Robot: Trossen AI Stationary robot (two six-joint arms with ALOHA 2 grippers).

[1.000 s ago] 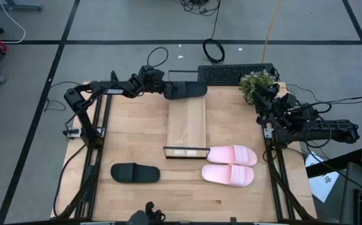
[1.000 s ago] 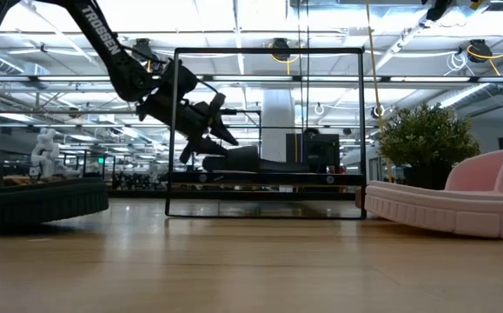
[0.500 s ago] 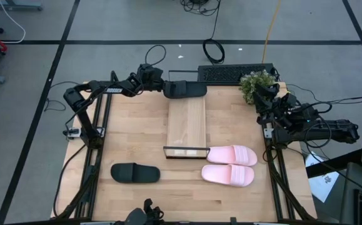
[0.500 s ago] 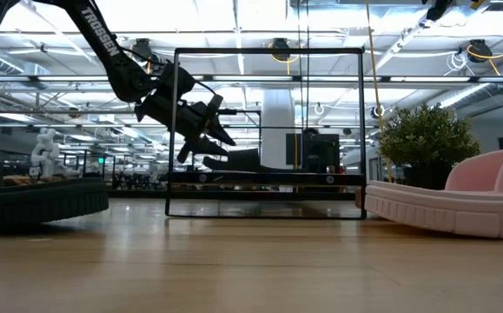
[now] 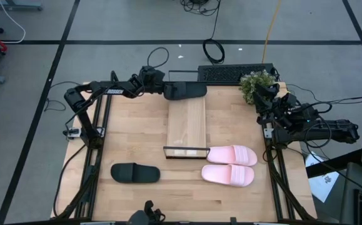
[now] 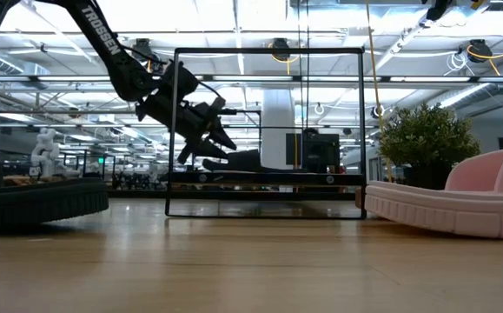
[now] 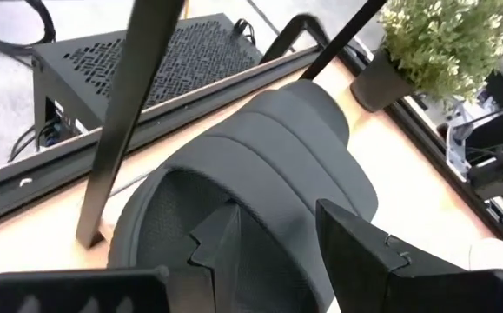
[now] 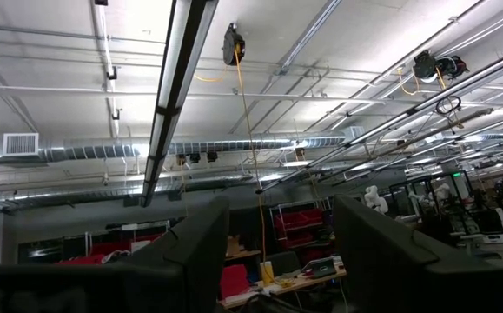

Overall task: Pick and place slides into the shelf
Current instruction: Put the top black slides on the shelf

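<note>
One black slide (image 5: 185, 90) lies at the far end of the shelf (image 5: 186, 122), a light-wood plank with thin black frame rods (image 7: 116, 130). My left gripper (image 5: 160, 88) reaches in from the table's left and is shut on it; it also shows in the low view (image 6: 206, 130). A second black slide (image 5: 135, 172) lies sole down at the near left. Two pink slides (image 5: 231, 154) (image 5: 227, 174) lie side by side at the near right. My right gripper (image 8: 273, 252) is open by the table's right edge, pointing up at the ceiling. My left gripper holds the black slide by one side of its wide strap (image 7: 273, 217), near the heel opening. One finger (image 7: 221, 252) goes in under the strap and the other finger (image 7: 360, 248) stays outside. The fingers slant down from the table's left. The slide lies nearly level, sole down.
A potted plant (image 5: 256, 84) stands at the far right corner and a black vented box (image 5: 234, 74) sits behind the table's far edge. The shelf's near frame (image 5: 186, 152) stands beside the pink slides. Bare wood lies between the plank and the table's left edge.
</note>
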